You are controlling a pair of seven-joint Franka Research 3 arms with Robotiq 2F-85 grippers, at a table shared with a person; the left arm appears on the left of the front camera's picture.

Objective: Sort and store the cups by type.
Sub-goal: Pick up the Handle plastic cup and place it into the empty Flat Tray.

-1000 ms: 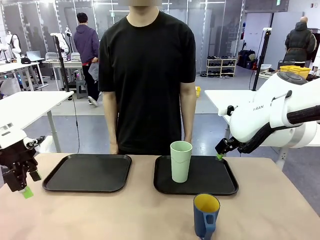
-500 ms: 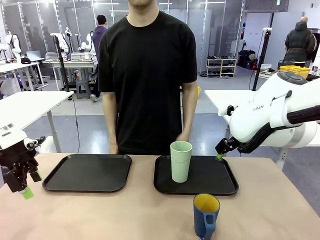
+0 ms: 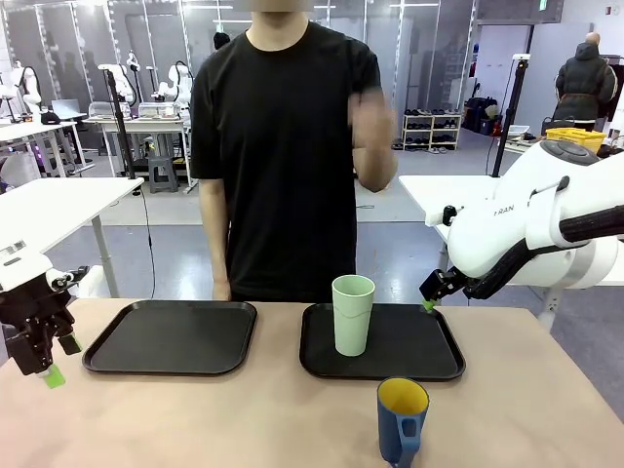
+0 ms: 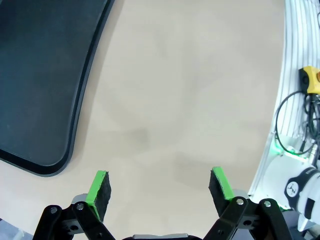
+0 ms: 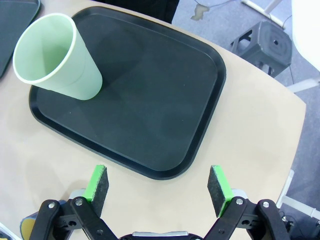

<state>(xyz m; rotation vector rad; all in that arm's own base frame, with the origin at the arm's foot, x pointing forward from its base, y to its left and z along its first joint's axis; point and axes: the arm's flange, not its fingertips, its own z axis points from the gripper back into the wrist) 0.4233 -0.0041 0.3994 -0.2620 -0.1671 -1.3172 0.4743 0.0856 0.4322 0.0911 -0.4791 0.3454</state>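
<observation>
The blue mug (image 3: pixel 402 421) is parked upright on the table (image 3: pixel 244 419) just robot-side of the right tray (image 3: pixel 434 359) holding the green tumbler (image 3: pixel 352 315), way nearer the spread, empty right hand (image 5: pixel 159 176) than the equally spread left hand (image 4: pixel 160 182).

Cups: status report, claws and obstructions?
Both claws open, empty: left claw over table, right claw by right tray. Green tumbler upright on that tray, blue mug on table. Person's hand raised, off table.
</observation>
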